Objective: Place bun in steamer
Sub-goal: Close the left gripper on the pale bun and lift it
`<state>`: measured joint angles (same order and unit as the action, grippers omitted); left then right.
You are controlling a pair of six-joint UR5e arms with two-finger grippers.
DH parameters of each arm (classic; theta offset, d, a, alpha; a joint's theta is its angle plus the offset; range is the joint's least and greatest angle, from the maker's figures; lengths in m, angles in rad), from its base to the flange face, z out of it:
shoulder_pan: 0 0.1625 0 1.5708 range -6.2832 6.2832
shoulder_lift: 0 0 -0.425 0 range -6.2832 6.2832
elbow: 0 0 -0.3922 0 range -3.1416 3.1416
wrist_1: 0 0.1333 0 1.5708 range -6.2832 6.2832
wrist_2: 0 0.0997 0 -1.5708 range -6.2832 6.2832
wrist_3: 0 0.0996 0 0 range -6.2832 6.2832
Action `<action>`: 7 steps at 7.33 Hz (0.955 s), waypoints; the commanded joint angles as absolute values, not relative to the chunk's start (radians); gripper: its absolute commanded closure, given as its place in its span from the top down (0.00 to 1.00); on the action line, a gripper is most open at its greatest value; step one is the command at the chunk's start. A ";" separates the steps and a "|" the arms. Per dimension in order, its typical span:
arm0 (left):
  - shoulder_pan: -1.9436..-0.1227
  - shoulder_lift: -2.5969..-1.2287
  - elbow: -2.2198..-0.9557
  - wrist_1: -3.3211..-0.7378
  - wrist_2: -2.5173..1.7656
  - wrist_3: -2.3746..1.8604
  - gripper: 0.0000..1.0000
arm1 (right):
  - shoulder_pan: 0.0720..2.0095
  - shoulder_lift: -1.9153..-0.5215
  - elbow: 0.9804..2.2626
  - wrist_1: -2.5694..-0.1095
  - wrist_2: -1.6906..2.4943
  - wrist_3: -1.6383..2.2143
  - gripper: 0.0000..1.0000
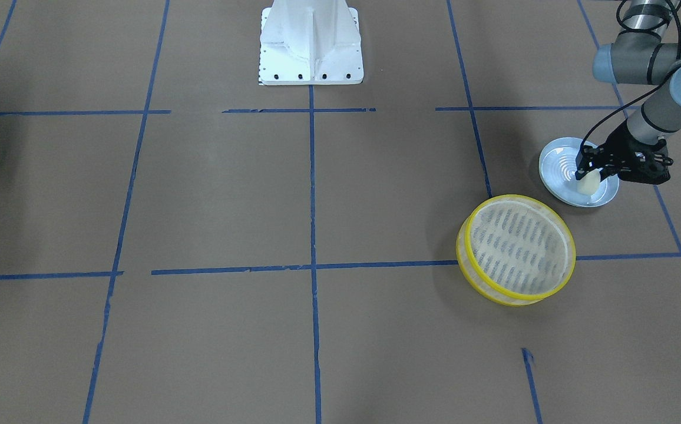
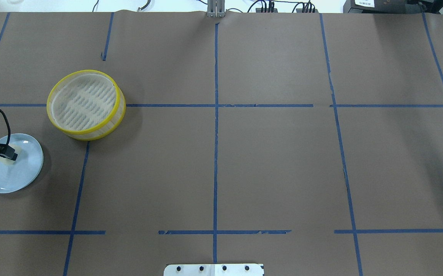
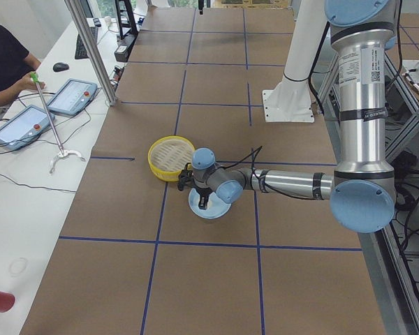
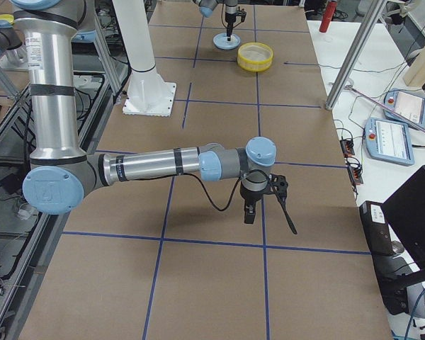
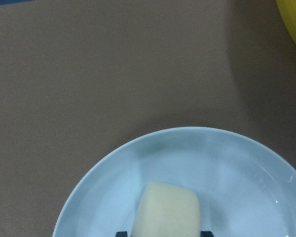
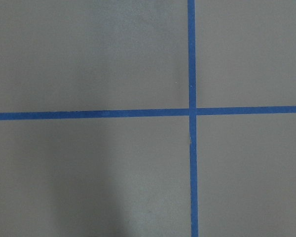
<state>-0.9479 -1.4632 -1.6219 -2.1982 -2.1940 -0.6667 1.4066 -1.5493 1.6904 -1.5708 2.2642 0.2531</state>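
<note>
exterior front-facing: left pincer point(image 1: 589, 175) is down over the pale blue plate point(image 1: 558, 171), tips pinching the bun point(image 1: 589, 186). left wrist view agrees: a dark tip sits at each side of the bun, which is inside the plate's rim, off centre. can't tell if the bun touches the plate. steamer point(image 1: 517, 198) stands upright on the worktop point(image 1: 228, 194), just beside the plate but not touching, on a blue tape point(image 1: 376, 265) line. right pincer point(image 4: 250, 212) hangs above the worktop well apart from all that, near a tape cross. it shows in exterior right, and at the top edge of exterior left; spread or pressed together: cannot tell.
</note>
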 commanded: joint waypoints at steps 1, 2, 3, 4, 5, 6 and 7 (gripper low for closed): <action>-0.948 -1.462 -1.623 -2.198 -2.194 -0.667 0.52 | 1.407 -1.549 1.690 -1.571 2.264 0.253 1.00; -0.948 -1.462 -1.623 -2.198 -2.194 -0.669 0.51 | 1.407 -1.549 1.690 -1.571 2.264 0.253 1.00; -0.948 -1.462 -1.624 -2.198 -2.194 -0.670 0.48 | 1.407 -1.549 1.690 -1.571 2.264 0.253 1.00; -0.948 -1.462 -1.628 -2.198 -2.194 -0.670 0.46 | 1.407 -1.549 1.690 -1.571 2.264 0.253 1.00; -0.951 -1.459 -1.632 -2.198 -2.194 -0.670 0.44 | 1.407 -1.549 1.690 -1.571 2.264 0.253 1.00; -0.951 -1.459 -1.640 -2.198 -2.194 -0.672 0.44 | 1.407 -1.549 1.690 -1.571 2.264 0.253 1.00; -0.951 -1.456 -1.644 -2.198 -2.195 -0.672 0.44 | 1.407 -1.549 1.690 -1.571 2.264 0.253 1.00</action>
<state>-0.9504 -1.4584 -1.6374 -2.1982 -2.1939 -0.6713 1.4067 -1.5493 1.6904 -1.5708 2.2642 0.2531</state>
